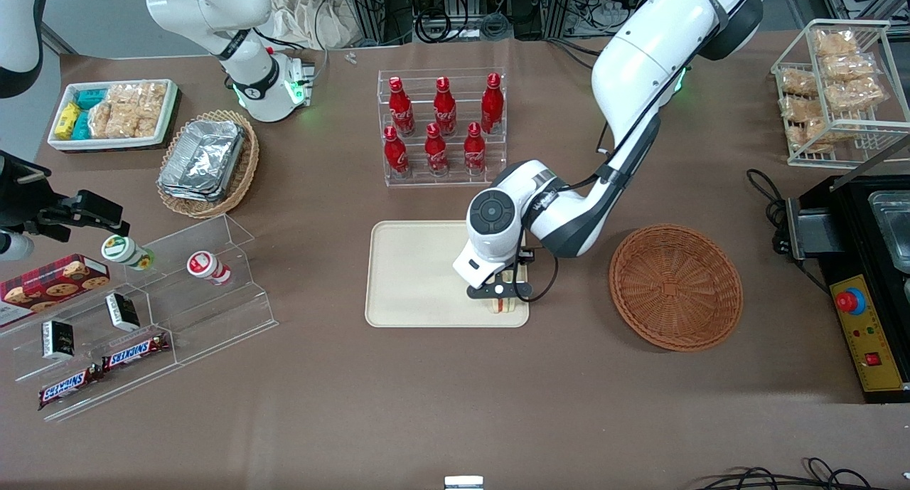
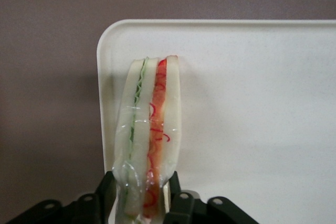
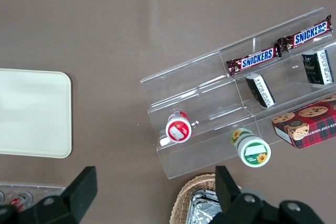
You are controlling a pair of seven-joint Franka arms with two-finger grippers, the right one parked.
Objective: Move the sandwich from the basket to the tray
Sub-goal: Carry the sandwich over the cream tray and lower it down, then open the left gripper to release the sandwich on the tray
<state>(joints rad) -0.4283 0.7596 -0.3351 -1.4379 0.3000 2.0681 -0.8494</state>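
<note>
The gripper (image 1: 500, 291) is hanging over the tray (image 1: 412, 277), at its corner nearest the front camera on the basket's side, its fingers (image 2: 107, 190) opening around the sandwich (image 2: 149, 135) at that corner. The basket (image 1: 675, 286) is sitting just beside the tray.

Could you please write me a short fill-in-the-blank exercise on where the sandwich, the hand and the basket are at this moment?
1. The hand is opening around the ____.
2. The sandwich is over a corner of the beige ____.
3. The round wicker basket now holds ____.
4. The clear rack farther from the front camera than the tray holds ____ red bottles.

Missing words: sandwich; tray; nothing; six
</note>
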